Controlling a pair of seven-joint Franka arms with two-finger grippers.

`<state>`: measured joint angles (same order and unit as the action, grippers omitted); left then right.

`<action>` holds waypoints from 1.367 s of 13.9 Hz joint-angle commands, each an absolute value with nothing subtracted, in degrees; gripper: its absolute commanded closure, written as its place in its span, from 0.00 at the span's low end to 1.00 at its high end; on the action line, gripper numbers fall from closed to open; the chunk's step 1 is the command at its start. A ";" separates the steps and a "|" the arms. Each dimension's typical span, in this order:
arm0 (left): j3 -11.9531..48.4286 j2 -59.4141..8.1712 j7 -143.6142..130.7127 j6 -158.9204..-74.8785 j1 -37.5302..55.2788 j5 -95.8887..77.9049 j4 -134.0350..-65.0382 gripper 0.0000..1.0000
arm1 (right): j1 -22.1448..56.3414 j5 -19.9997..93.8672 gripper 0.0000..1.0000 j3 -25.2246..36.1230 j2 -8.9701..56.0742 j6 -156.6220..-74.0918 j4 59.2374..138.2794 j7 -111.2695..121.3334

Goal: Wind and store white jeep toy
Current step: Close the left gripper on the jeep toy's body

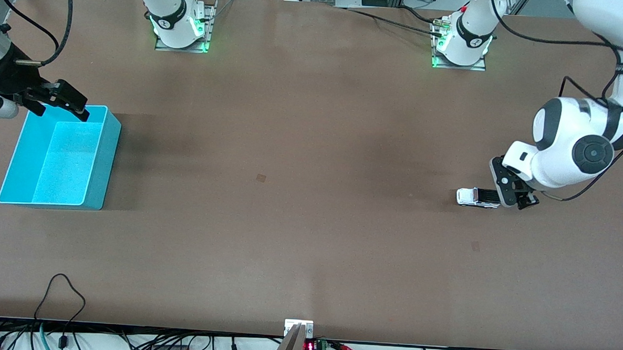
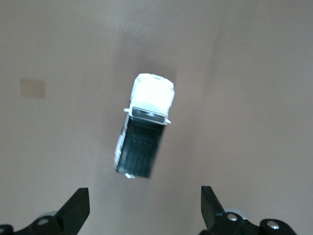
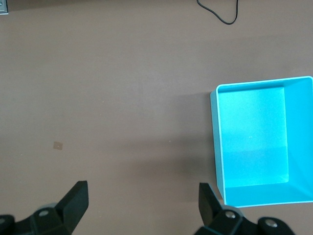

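The white jeep toy (image 1: 477, 197) is sitting on its wheels on the brown table (image 1: 290, 169) toward the left arm's end. The left gripper (image 1: 518, 197) is hovering well above the height of the toy, fingers spread wide; it appears not to be touching the car, though the front view is tight there. The right gripper (image 1: 62, 103) is waiting, fingers apart and holding nothing, over the rim of the turquoise bin (image 1: 102, 155) at the right arm's end.
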<state>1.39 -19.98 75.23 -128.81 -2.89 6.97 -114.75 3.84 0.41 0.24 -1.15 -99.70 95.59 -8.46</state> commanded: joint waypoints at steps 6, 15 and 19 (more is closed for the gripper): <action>1.58 -24.43 83.93 -142.64 -3.08 8.00 -120.67 0.00 | 3.87 -0.26 0.00 0.18 -2.37 -99.40 96.59 -8.88; 1.67 -26.28 86.04 -145.99 -3.16 8.00 -120.59 0.72 | 3.87 -0.26 0.00 0.18 -2.55 -99.32 96.59 -8.88; 1.67 -26.72 86.04 -145.72 -3.25 8.00 -120.41 0.75 | 3.87 -0.18 0.00 0.18 -2.55 -99.32 96.59 -8.88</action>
